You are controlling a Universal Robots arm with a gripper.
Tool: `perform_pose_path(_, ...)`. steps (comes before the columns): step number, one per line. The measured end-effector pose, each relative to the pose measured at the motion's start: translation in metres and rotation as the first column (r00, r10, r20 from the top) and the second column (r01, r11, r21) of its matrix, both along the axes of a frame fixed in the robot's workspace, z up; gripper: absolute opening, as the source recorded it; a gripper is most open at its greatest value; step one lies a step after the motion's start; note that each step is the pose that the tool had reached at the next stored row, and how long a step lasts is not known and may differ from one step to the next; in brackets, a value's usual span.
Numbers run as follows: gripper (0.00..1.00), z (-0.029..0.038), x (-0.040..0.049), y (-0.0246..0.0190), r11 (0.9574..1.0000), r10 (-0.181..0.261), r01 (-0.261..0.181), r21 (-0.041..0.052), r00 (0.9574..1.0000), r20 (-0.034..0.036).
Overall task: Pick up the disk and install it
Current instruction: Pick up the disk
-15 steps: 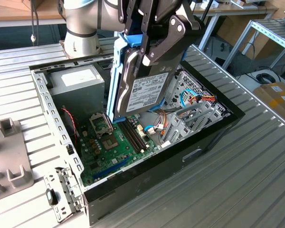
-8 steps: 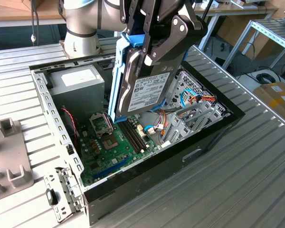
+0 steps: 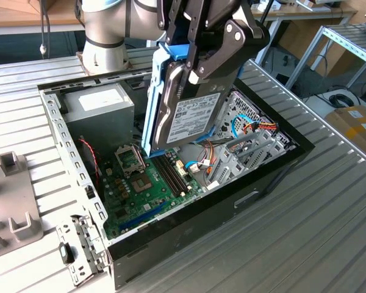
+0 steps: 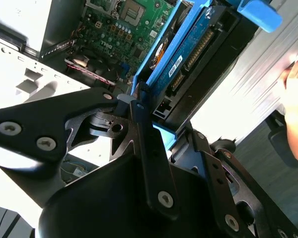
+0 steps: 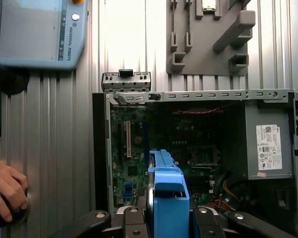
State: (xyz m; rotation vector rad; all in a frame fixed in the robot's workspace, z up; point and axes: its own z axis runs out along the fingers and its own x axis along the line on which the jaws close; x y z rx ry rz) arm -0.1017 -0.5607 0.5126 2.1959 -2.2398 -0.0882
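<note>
The disk (image 3: 189, 119) is a dark-grey hard drive with a white label in a light-blue carrier rail. It hangs on edge above the open computer case (image 3: 265, 183), over the motherboard (image 3: 140, 189) and beside the drive cage (image 3: 250, 152). My gripper (image 3: 192, 64) is shut on its upper end. In the second wrist view the disk (image 4: 188, 54) runs away from the gripper (image 4: 156, 116), its connector edge showing. In the first wrist view the blue carrier (image 5: 169, 186) stands between the black fingers (image 5: 131, 223) over the case interior.
A grey power supply (image 3: 100, 104) fills the case's far corner, and loose cables (image 3: 244, 125) lie by the cage. A grey fixture plate (image 3: 9, 201) sits at the exterior view's left. A person's hand (image 5: 7, 191) rests on the slatted table beside a teach pendant (image 5: 35, 29).
</note>
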Motion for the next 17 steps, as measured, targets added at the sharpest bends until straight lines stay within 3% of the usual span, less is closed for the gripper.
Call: perform_pose_path(17, 0.37, -0.0007, 0.0076, 0.0000, 1.0000, 0.000, 0.000, -0.0049, 1.0000, 0.0000)
